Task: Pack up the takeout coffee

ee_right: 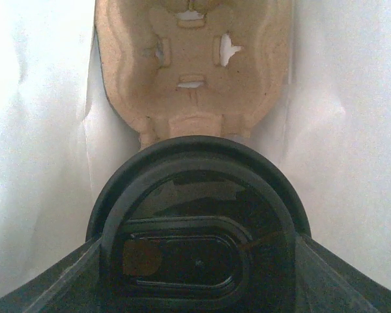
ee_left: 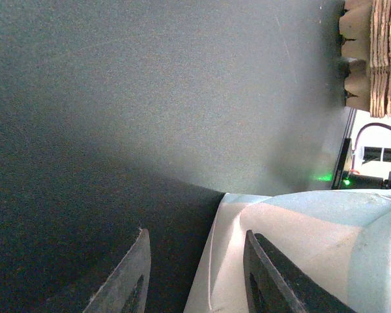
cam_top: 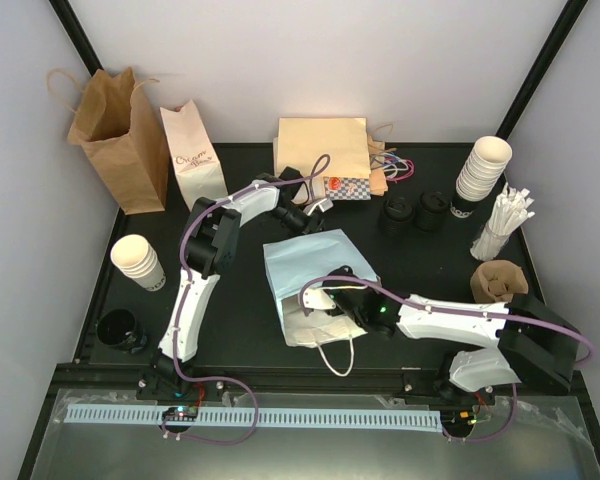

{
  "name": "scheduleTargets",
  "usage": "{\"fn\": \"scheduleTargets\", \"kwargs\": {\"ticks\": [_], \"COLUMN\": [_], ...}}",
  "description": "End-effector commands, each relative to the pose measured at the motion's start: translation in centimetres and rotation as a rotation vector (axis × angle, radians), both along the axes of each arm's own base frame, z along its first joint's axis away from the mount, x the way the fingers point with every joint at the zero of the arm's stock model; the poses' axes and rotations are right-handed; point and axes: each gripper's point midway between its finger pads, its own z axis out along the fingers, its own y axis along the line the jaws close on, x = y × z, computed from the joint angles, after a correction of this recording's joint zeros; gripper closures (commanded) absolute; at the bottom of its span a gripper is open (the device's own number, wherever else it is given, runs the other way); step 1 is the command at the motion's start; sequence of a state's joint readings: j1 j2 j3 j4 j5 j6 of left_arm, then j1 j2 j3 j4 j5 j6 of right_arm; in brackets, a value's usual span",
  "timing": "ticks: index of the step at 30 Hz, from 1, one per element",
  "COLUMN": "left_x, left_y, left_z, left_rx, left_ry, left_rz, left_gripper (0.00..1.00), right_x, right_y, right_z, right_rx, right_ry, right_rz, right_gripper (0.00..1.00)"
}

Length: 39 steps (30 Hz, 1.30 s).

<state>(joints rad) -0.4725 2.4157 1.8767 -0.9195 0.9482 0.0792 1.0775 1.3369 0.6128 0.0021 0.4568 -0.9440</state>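
Takeout coffee [ee_right: 195,228]: sits inside the pale blue bag [cam_top: 310,265]. Only its black lid shows, seen from the right wrist. A pulp carrier [ee_right: 195,65] lies deeper in the bag, just beyond the lid.

Surface: black table [cam_top: 240,320], boxed in by pale walls [cam_top: 280,60] with black corner posts. The bag lies on its side mid-table, its mouth and white handle toward the arm bases.
- Far left: standing brown bag [cam_top: 115,140], with a white printed bag [cam_top: 193,155] beside it.
- Far centre: flat bag stack [cam_top: 320,145].
- Right side: two lid stacks [cam_top: 400,215], cup stack [cam_top: 480,175], wrapped sticks [cam_top: 505,220], and brown carrier stack [cam_top: 498,280].
- Left side: shorter cup stack [cam_top: 138,262], with black lids [cam_top: 120,330] nearer the edge.

Right arm: stretched low, from its base leftward to the bag mouth. The right gripper [cam_top: 325,310] is pushed into the opening, its two fingers set wide against either side of the lid, clasping the cup.

Left arm: rises from its base, then bends right and down to the bag's far edge. The left gripper [ee_left: 195,274] has its jaws parted. The bag's folded edge lies between them against one finger, and bare table shows beside the other.
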Motion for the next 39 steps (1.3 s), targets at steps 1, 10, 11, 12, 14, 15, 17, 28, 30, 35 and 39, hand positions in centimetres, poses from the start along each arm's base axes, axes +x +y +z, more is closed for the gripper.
{"fn": "scheduleTargets", "kwargs": {"ticks": [1, 10, 11, 12, 14, 15, 17, 28, 30, 35, 39], "left_x": [-6.0, -5.8, -5.8, -5.9, -6.0, -6.0, -6.1, -7.3, -7.5, -6.6, -4.5], "left_y": [-2.5, -2.7, -2.7, -2.7, -2.6, -2.6, -2.5, -2.2, -1.9, -1.5, -0.8], "left_z": [1.0, 1.2, 1.2, 1.2, 1.2, 1.3, 1.4, 2.1, 2.1, 3.3, 5.8], "left_rx": [-0.014, -0.016, -0.015, -0.015, -0.013, -0.014, -0.013, -0.032, -0.024, 0.000, -0.007], "left_ry": [0.163, 0.163, 0.165, 0.167, 0.168, 0.167, 0.168, 0.203, 0.200, 0.150, 0.074], "left_rz": [-0.113, -0.107, -0.108, -0.109, -0.109, -0.110, -0.110, -0.099, -0.098, -0.066, -0.030], "left_gripper": [0.58, 0.58, 0.58, 0.58, 0.58, 0.57, 0.57, 0.56, 0.52, 0.26, 0.11], "right_x": [-0.8, -2.8, -2.8, -2.7, -2.5, -2.5, -2.5, -4.1, -5.1, -7.8, -8.0], "right_y": [-5.3, -6.5, -6.5, -6.4, -6.0, -5.7, -5.2, -4.6, -4.4, -4.0, -4.1], "right_z": [-5.2, -6.3, -6.4, -6.3, -5.9, -5.6, -4.8, -2.6, -2.3, -2.2, -2.5], "right_rx": [-0.273, -0.323, -0.324, -0.319, -0.300, -0.288, -0.260, -0.224, -0.209, -0.225, -0.240], "right_ry": [0.114, 0.202, 0.206, 0.206, 0.207, 0.211, 0.223, 0.331, 0.388, 0.572, 0.597], "right_rz": [-0.059, -0.063, -0.068, -0.073, -0.083, -0.085, -0.087, -0.090, -0.081, -0.058, -0.066], "right_gripper": [0.67, 0.68, 0.68, 0.68, 0.68, 0.68, 0.68, 0.67, 0.66, 0.54, 0.54]}}
